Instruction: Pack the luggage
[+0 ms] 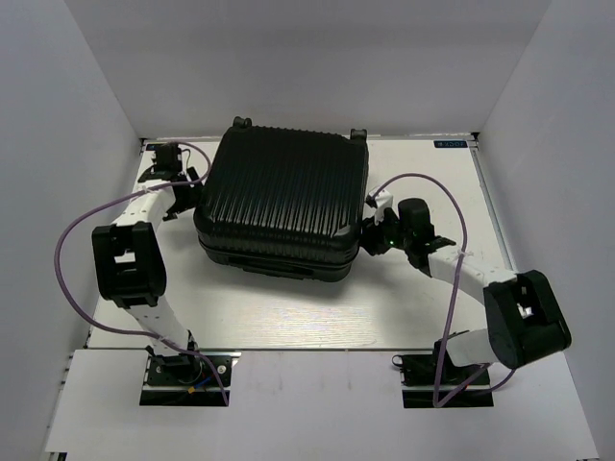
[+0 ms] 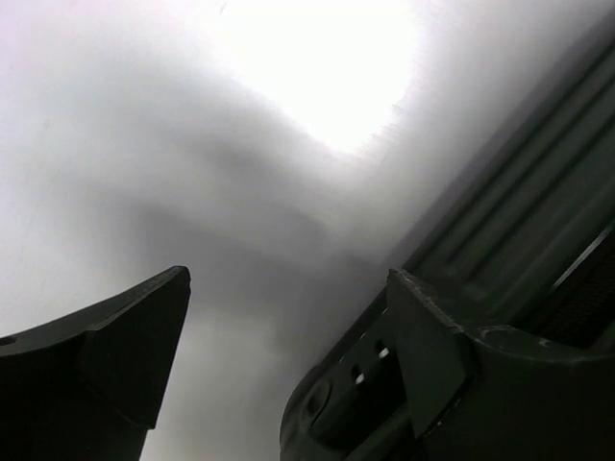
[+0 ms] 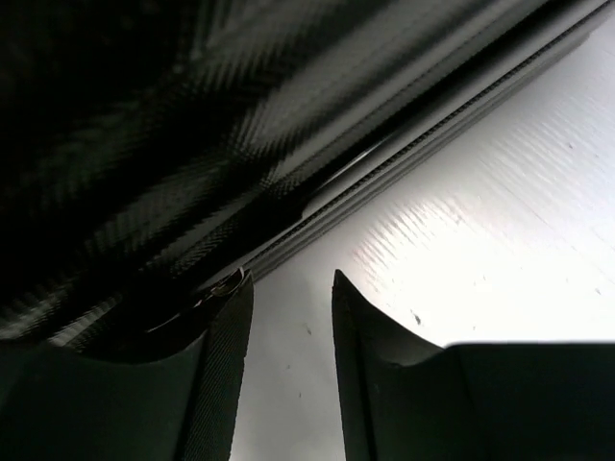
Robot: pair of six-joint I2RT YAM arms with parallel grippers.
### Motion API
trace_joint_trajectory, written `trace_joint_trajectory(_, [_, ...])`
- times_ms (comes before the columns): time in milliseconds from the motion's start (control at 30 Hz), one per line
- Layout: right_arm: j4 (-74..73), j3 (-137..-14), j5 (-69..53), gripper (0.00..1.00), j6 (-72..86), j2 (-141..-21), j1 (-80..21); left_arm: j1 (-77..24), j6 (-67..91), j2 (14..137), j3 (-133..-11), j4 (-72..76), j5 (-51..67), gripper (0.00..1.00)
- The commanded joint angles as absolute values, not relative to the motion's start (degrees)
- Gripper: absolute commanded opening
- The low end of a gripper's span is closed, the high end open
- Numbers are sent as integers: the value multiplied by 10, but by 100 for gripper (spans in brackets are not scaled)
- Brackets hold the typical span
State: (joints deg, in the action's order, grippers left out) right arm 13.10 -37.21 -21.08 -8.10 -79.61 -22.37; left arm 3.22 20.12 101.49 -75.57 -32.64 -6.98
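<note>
The luggage [image 1: 283, 197], a big black ribbed suitcase, lies shut on the white table. My left gripper [image 1: 184, 188] is at its left side; in the left wrist view it [image 2: 288, 277] stands wide open with pale surface and part of the suitcase in the gap. Its right finger [image 2: 432, 336] is against the suitcase shell [image 2: 538, 202]. My right gripper [image 1: 373, 236] is at the suitcase's near right corner. In the right wrist view it [image 3: 288, 279] is partly open with bare table between the fingers. Its left fingertip [image 3: 231, 317] sits just under the zipper seam [image 3: 404, 163], beside a small metal ring [image 3: 223, 284].
White walls enclose the table [image 1: 288, 317] on the left, back and right. Purple cables [image 1: 72, 240] loop beside both arms. The suitcase's small wheels [image 1: 357, 134] point to the back wall.
</note>
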Motion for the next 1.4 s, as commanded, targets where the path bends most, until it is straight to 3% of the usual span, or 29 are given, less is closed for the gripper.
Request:
trace_joint_trajectory(0, [108,-389,-149,45,-77,-760,-265,13,229,969,-772,-456,19,95])
trace_joint_trajectory(67, [81,-385,-3,52,-93,-746,-258,46,247,970,-813,-487,8,98])
trace_joint_trajectory(167, [25,-367,58,56,-137,-716,-237,76,257,961,-861,-523,8,100])
trace_joint_trajectory(400, [-15,-336,-186,59,-193,-643,-217,85,237,916,-909,-541,108,100])
trace_joint_trajectory(600, [43,-353,-294,59,-212,-692,-214,85,221,877,-867,-506,119,100])
trace_joint_trajectory(900, [163,-361,-285,56,-184,-736,-209,84,191,932,-887,-511,105,100])
trace_joint_trajectory(1033, [164,-369,-301,53,-178,-744,-207,84,189,971,-912,-508,104,100])
trace_joint_trajectory(1367, [163,-391,-346,24,-210,-773,-206,70,160,1067,-967,-469,124,100])
